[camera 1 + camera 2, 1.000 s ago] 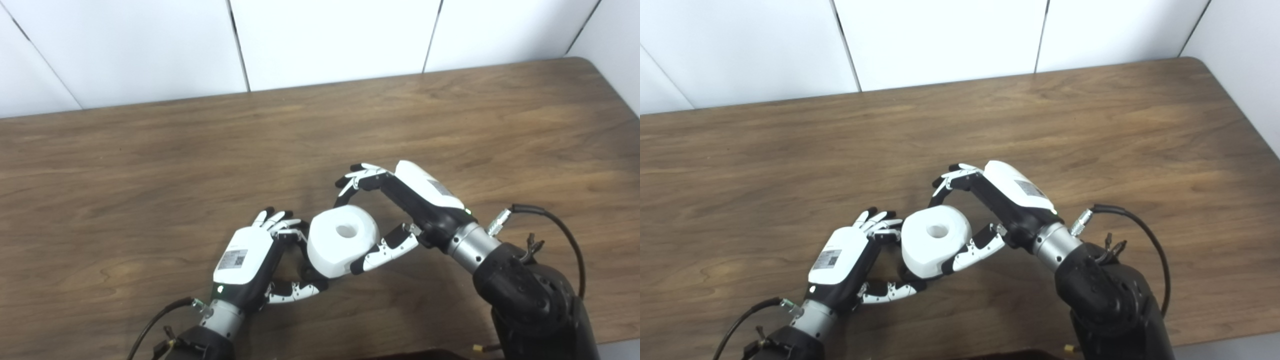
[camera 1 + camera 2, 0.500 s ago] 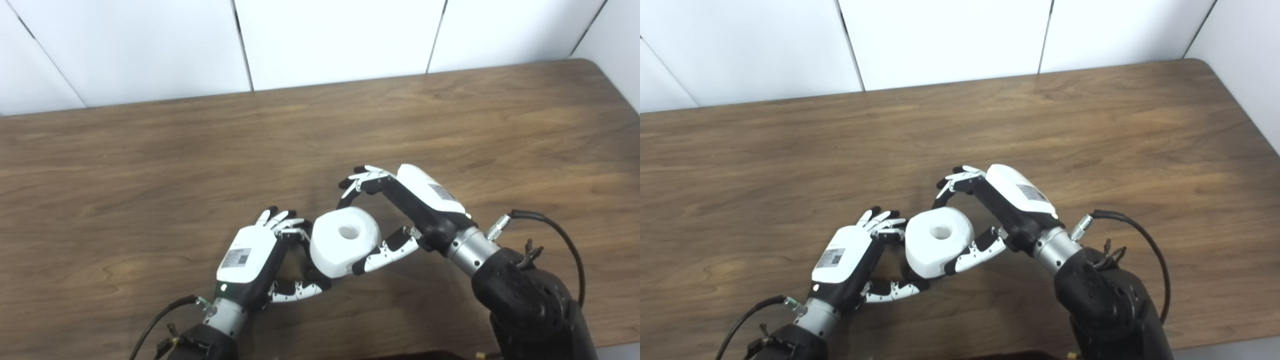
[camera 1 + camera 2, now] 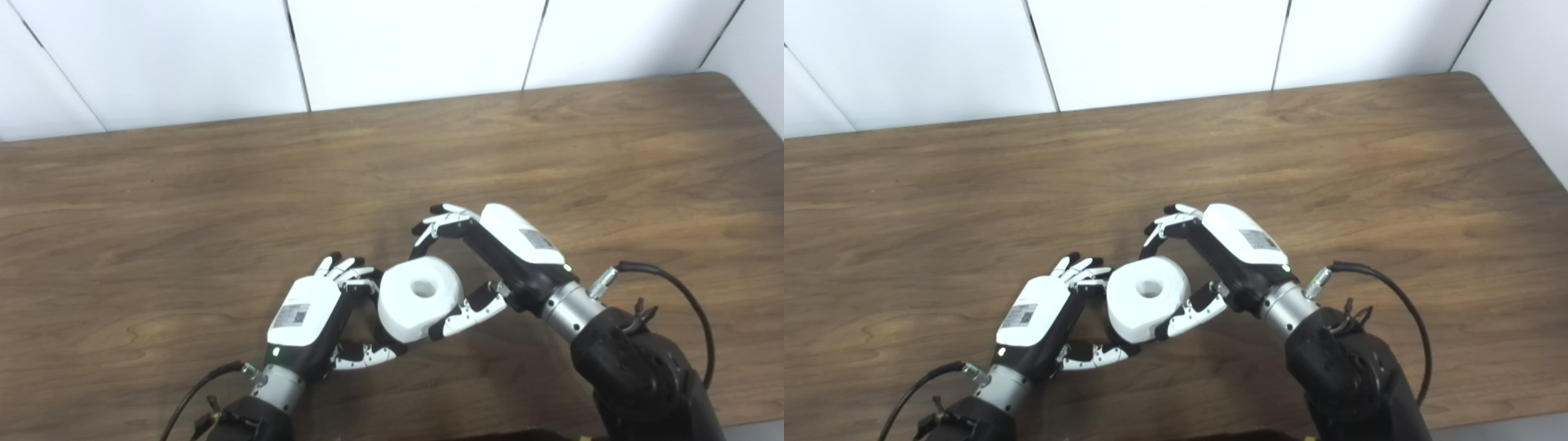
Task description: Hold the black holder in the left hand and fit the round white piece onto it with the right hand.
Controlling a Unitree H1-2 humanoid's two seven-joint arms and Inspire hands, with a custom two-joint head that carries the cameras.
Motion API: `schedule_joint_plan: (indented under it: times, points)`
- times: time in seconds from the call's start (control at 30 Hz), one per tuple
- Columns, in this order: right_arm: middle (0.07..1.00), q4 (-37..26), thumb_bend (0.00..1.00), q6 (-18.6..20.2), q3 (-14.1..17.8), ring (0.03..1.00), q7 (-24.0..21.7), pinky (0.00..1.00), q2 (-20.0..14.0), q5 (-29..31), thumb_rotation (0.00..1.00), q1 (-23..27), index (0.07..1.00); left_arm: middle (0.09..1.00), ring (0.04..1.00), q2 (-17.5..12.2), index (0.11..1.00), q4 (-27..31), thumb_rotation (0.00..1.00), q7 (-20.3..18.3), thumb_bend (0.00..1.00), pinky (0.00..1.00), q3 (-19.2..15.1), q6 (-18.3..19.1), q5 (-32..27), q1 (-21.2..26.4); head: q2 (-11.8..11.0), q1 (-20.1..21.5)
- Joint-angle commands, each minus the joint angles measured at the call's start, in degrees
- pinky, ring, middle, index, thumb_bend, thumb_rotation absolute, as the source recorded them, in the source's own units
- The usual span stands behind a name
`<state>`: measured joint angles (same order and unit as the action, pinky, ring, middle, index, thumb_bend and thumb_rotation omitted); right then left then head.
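Centrally, near the front edge of the wooden counter, the round white piece sits between the two hands, its top face turned up and showing a round hole in the middle. Beneath and to the left of it only a dark sliver of the black holder shows; the white piece hides most of it, so I cannot tell how far the two are seated together. The right hand is closed around the white piece, its thumb pressed along the near right side and its fingers arched over the far side. The left hand curls in from the left, its thumb lying under the lower edge of the white piece by the holder and its fingers against the piece's left side; it appears to grip the holder, though the contact itself is hidden. Behind the counter stands a white panelled wall.
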<state>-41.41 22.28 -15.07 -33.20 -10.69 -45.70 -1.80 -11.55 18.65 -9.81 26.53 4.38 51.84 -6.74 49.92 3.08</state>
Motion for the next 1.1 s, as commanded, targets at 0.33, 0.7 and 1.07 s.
schedule_joint_plan:
  times: [0.33, 0.7, 1.07]
  points:
    - [0.786, 0.8, 0.52, -4.4, -0.6, 0.91, 3.1, 0.76, -0.2, 1.0, 0.13, -0.1, 0.482, 0.801, 0.911, 0.4, 0.486, -1.2, 0.05, -3.9, 0.52, 1.0, 1.7, 1.9, 1.6, 0.0, 0.2, -0.3]
    - [0.783, 1.2, 0.52, -4.4, -1.3, 0.911, 3.5, 0.76, -0.7, 1.0, 0.13, 0.0, 0.481, 0.799, 0.907, 0.4, 0.486, -1.5, 0.05, -3.3, 0.52, 0.99, 1.9, 2.1, 2.0, 0.0, 0.3, -0.3]
    - [0.801, 0.3, 0.52, -2.4, -2.1, 0.936, -0.8, 0.9, -2.3, -1.6, 0.15, 0.9, 0.488, 0.803, 0.913, 0.2, 0.487, -1.0, 0.05, -3.7, 0.52, 1.0, 2.1, 2.5, 1.9, 0.1, 0.5, -0.3]
